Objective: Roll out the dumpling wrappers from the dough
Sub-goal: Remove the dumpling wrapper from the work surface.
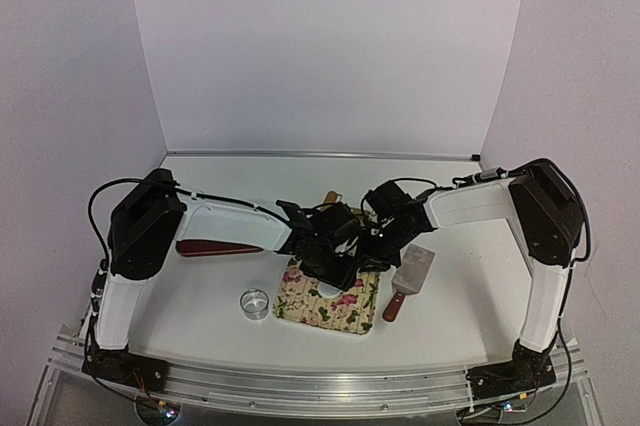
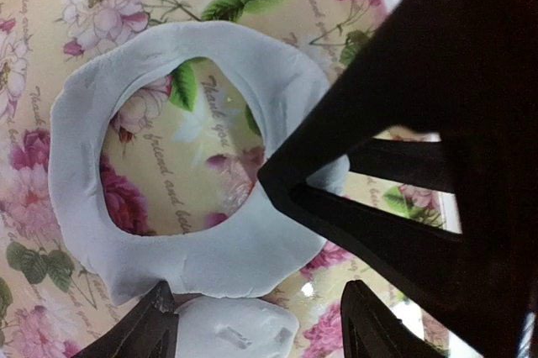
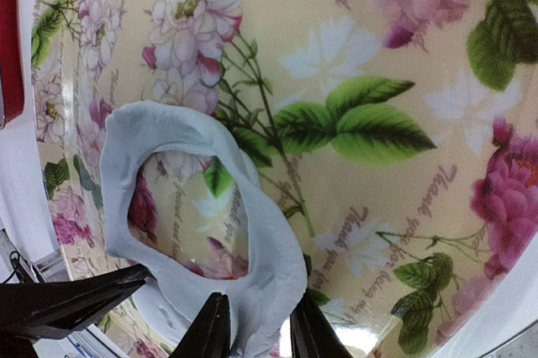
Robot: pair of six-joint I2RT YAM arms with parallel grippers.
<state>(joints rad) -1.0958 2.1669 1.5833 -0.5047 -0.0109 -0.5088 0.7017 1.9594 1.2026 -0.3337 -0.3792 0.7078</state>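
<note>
Progress: the dough (image 2: 76,165) lies as a flattened, irregular sheet on the floral mat (image 1: 300,304) at the centre of the top view. One round hole is already cut through it, and the mat pattern shows through the hole. Flattening and a first cut therefore look done. A small white piece (image 2: 235,329), dented, sits at the bottom edge of the left wrist view, just below the sheet. It is probably the cut-out, but its outline is cropped, so I cannot confirm a clean wrapper. No other neat discs are visible. Left gripper (image 2: 259,303): jaws wide apart, straddling that piece without clamping it. Right gripper (image 3: 261,303): closed on the sheet's rim, at the bottom of its own view. Judgement: early stage; the leftover ring needs gathering, re-rolling and cutting again. The metal ring cutter (image 1: 255,303) stands off the mat at its lower left. The scraper (image 1: 410,276), red-handled, lies right of the mat. A dark red object (image 1: 215,247) lies left, beside the left arm. Surface: white table (image 1: 450,331) with a metal rail along the bottom edge. Room: plain pale walls on three sides.
</note>
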